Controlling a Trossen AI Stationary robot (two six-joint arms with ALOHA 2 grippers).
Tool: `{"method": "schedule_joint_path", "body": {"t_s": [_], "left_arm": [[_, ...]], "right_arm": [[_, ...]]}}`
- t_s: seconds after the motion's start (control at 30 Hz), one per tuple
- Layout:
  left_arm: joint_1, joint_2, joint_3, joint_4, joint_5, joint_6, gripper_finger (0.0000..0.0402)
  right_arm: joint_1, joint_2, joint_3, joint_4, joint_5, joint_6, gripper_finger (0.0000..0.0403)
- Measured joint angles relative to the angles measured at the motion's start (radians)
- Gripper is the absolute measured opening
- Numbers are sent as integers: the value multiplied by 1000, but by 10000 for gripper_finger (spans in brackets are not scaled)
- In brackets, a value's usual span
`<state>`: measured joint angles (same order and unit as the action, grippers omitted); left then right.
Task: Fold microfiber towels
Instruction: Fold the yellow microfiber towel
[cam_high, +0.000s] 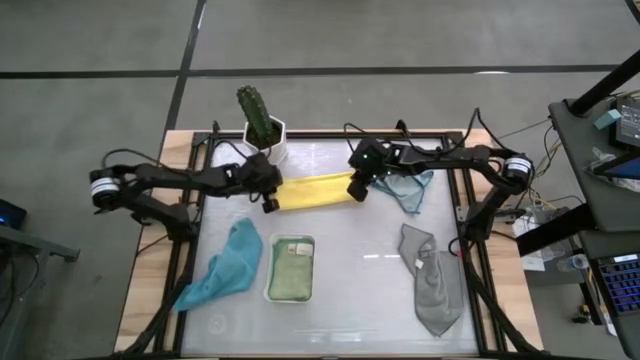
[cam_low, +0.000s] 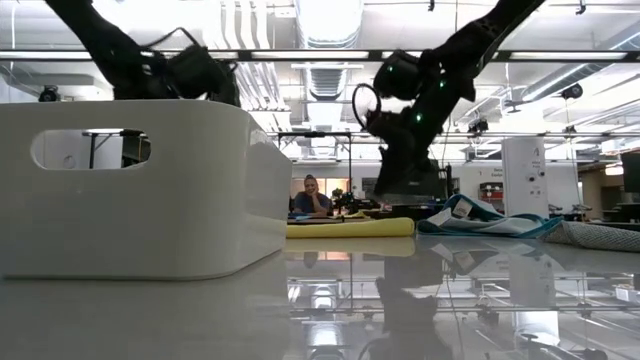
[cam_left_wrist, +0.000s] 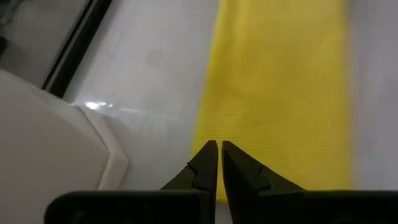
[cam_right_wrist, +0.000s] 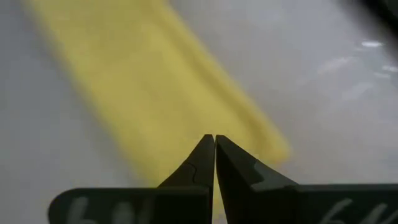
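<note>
A yellow towel (cam_high: 312, 190), folded into a long strip, lies flat on the table toward its far edge; it also shows in the low view (cam_low: 350, 227). My left gripper (cam_high: 270, 204) hovers shut over the strip's left end (cam_left_wrist: 273, 93). My right gripper (cam_high: 356, 192) hovers shut over its right end (cam_right_wrist: 149, 93). Neither has anything between its fingers. A teal towel (cam_high: 225, 265) lies crumpled at the near left. A light blue towel (cam_high: 408, 185) lies at the far right and a grey towel (cam_high: 432, 282) at the near right. A pale green towel (cam_high: 290, 272) lies folded in the white tray (cam_high: 268, 268).
A potted cactus (cam_high: 262, 122) in a white pot stands at the far edge, just behind the yellow strip's left end. The white tray (cam_low: 130, 190) fills the low view's left. A dark frame (cam_high: 195, 230) borders the table. Bare tabletop lies between the tray and the grey towel.
</note>
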<state>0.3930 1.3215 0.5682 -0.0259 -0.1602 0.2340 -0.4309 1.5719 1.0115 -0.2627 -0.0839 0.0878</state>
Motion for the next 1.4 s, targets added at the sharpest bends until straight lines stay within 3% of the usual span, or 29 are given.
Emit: {"method": "schedule_joint_path", "body": {"t_s": [0.1,0.27,0.9,1.4], "left_arm": [[-10,-50,-8,-39,87,-25,8],[-39,-58,-32,-40,196,-77,8],[-61,127,-56,3,199,-125,8],[-60,81,-60,-49,174,-126,8]], "right_arm": [[26,-2,-3,-1,-80,-9,9],[65,17,-15,13,-80,2,9],[93,127,-66,41,-86,77,9],[95,53,-77,-33,-110,129,9]]}}
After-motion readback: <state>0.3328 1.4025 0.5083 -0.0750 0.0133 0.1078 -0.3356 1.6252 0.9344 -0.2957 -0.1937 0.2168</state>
